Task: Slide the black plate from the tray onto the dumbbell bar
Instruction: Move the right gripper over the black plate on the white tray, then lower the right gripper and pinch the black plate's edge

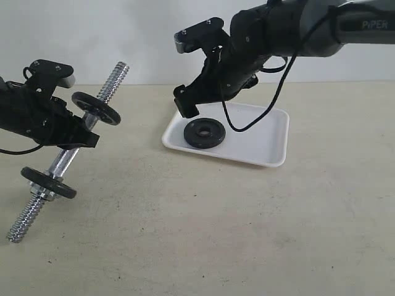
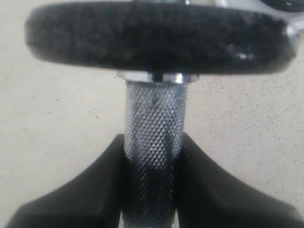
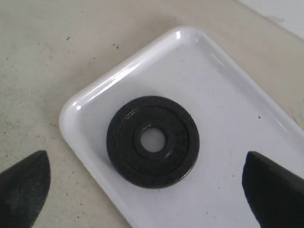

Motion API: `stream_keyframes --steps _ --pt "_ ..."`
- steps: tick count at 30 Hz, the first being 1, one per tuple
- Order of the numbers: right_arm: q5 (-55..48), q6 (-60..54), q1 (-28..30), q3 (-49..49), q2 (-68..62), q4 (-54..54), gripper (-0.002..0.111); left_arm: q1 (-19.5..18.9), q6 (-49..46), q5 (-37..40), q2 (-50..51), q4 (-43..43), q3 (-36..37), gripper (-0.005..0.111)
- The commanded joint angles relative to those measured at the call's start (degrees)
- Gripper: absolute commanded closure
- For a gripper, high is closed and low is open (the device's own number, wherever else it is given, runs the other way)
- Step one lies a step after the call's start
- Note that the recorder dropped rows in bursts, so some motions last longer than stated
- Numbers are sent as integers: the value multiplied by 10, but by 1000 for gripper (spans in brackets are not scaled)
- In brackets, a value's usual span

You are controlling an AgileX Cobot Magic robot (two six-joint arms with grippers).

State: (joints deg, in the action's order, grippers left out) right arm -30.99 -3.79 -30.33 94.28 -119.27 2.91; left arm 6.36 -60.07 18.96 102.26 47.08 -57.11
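Observation:
The black plate (image 1: pixel 204 133) (image 3: pixel 153 141) lies flat in the near-left corner of the white tray (image 1: pixel 265 139) (image 3: pixel 223 95). My right gripper (image 1: pixel 188 106) (image 3: pixel 147 190) hangs open just above it, fingertips (image 3: pixel 26 183) spread wider than the disc. The dumbbell bar (image 1: pixel 65 161) (image 2: pixel 153 128) is held tilted off the table on the left, with my left gripper (image 1: pixel 83 132) (image 2: pixel 153 161) shut on its knurled middle. Two other black discs (image 1: pixel 96 108) (image 1: pixel 48 182) sit on the bar, one on each side of the grip.
The beige table (image 1: pixel 216 234) stretches in front of the tray. The bar's upper threaded end (image 1: pixel 117 74) points up toward the back wall; its lower end (image 1: pixel 21 225) nears the table.

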Motion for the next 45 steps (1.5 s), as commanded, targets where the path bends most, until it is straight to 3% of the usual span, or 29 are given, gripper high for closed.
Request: stream_keyframes --steps 1,4,12,17,38,45 --pt "-133 5 1 75 -37 -12 4 -1 0 -40 -35 29 -19 102" --pt "-210 5 1 164 -94 -12 4 -1 0 -40 -35 29 -19 102" --pt "-261 9 7 285 -173 -17 4 -1 0 -40 -35 29 -19 102" --pt "-303 14 32 337 -216 -85 4 -1 0 -40 -35 29 -19 102" --pt "-253 24 39 343 -272 -99 4 -1 0 -40 -35 29 -19 102" --pt "-265 76 38 344 -274 -3 4 -1 0 -38 -35 29 -19 102"
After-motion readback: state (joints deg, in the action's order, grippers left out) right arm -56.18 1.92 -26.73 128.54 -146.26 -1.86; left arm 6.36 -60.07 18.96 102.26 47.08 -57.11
